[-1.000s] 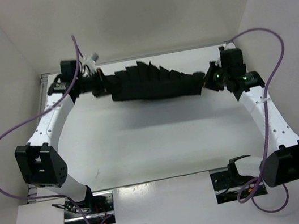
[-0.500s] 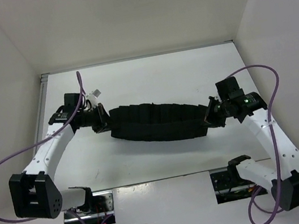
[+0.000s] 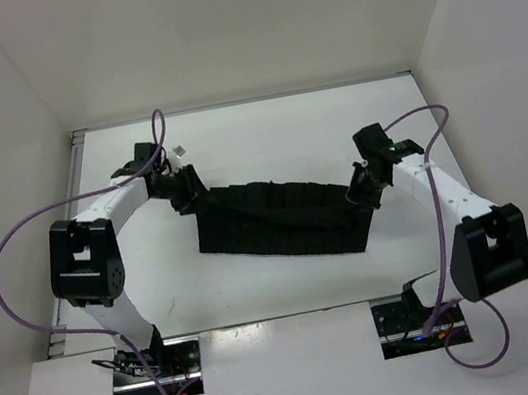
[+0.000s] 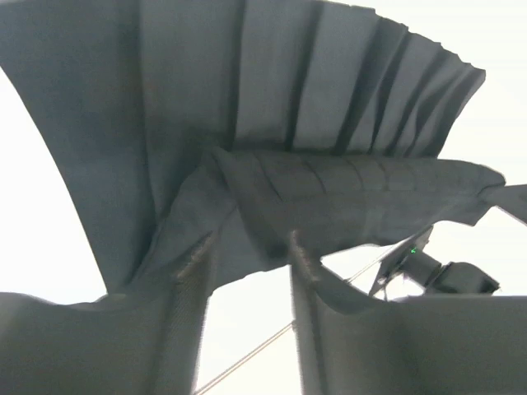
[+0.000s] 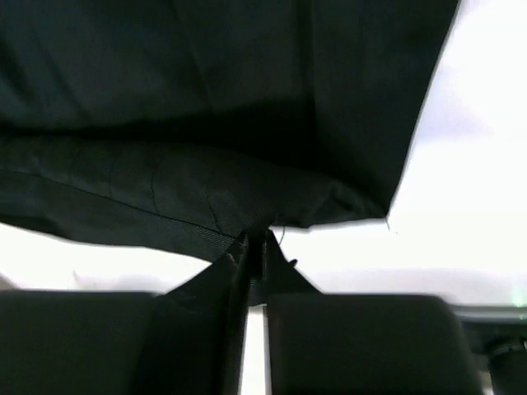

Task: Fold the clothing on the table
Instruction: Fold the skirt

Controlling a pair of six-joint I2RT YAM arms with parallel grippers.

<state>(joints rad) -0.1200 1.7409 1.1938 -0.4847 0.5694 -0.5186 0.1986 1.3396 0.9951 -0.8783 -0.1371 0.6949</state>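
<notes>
The clothing (image 3: 283,223), a black pleated garment, lies spread as a wide band across the middle of the table (image 3: 264,137). My left gripper (image 3: 185,192) is at its far left corner. In the left wrist view the left gripper (image 4: 247,247) stands open, white table shows between its fingers (image 4: 196,271), and the edge of the clothing (image 4: 288,123) drapes at their tips. My right gripper (image 3: 357,192) sits at the garment's right end. In the right wrist view the right gripper (image 5: 255,239) is shut, pinching a corner of the clothing (image 5: 206,99).
White walls (image 3: 17,117) enclose the table on three sides. Purple cables (image 3: 1,262) loop off both arms. The arm bases (image 3: 155,363) sit at the near edge. The right arm (image 4: 436,276) shows beyond the cloth in the left wrist view.
Both arms carried the stretched garment from the far edge toward the near side and lowered it onto the table, where it now lies wider. The left jaws have opened.
</notes>
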